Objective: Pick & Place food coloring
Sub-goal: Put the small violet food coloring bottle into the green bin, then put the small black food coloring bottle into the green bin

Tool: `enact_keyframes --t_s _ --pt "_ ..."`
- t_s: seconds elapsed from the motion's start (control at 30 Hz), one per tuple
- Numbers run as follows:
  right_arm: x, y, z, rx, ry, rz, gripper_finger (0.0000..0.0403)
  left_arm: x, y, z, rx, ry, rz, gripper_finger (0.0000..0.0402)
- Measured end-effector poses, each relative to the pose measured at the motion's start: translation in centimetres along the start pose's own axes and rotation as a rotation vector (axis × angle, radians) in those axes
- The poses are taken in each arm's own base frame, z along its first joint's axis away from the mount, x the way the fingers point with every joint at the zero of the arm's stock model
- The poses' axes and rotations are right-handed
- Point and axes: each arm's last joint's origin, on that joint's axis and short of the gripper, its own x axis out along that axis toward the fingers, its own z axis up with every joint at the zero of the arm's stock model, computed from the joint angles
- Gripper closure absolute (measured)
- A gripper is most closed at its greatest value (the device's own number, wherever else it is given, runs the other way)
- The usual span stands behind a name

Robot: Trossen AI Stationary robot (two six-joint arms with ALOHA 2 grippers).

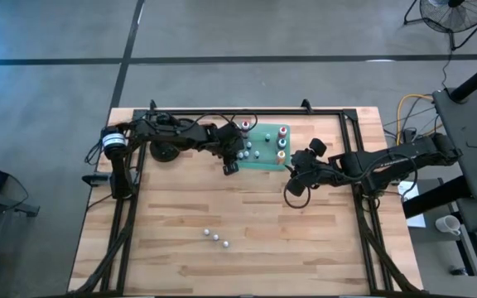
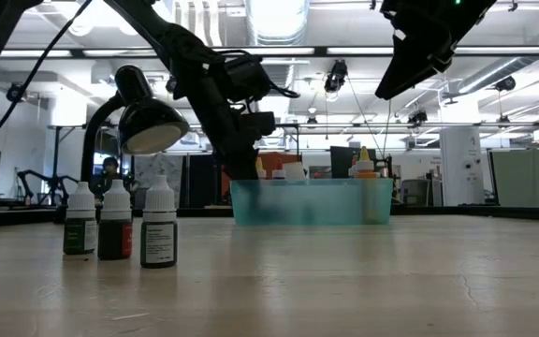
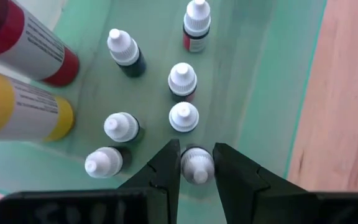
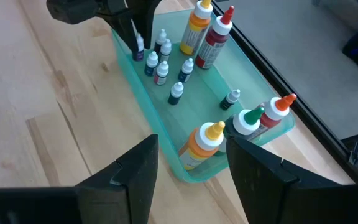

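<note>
The green tray [image 1: 263,159] sits at the table's far middle. It holds several small white-capped food coloring bottles [image 3: 183,79] and larger orange and red ones [image 4: 199,25]. Three more small bottles [image 1: 216,237] stand upright on the wood near the front. My left gripper [image 3: 196,149] reaches down into the tray's near-left corner [image 1: 230,164] and is shut on one small bottle [image 3: 196,167]. My right gripper [image 4: 191,158] hangs open above the table, just off the tray's near-right corner [image 1: 293,182]. My left gripper pinches one small bottle by its white cap [image 3: 197,163], one finger on each side. The fingers [image 3: 166,167] come from above, pointing down. The bottle stands upright between them. I cannot tell whether its base rests on the tray floor.
Other small bottles [image 3: 184,117] stand close around the held one, and two big bottles [image 3: 23,74] stand at the tray's far-left side. An orange bottle [image 4: 205,144] and two capped ones [image 4: 263,115] fill the tray's right end. Bare wood lies between the tray and the three front bottles.
</note>
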Motion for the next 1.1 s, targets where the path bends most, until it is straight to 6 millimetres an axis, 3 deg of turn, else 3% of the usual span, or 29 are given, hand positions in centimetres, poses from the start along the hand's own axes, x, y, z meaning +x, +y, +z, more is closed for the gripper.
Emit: enact_keyframes --t_s 0.53,0.8,0.93,1.1 --pt "0.0 0.0 -0.1 -0.011 0.001 -0.001 0.022 -0.1 -0.1 -0.3 -0.007 0.036 -0.003 0.0328" --pt "0.0 0.0 0.0 -0.011 0.001 -0.002 0.022 -3.0 -0.1 1.2 -0.011 -0.039 0.002 0.0309" --pt "0.0 0.0 0.0 -0.008 -0.001 -0.003 0.022 -3.6 -0.1 1.5 -0.029 0.004 -0.002 0.0309" --pt "0.1 0.0 0.0 -0.008 -0.001 -0.004 0.022 -6.1 -1.9 2.3 0.073 0.026 -0.056 0.0309"
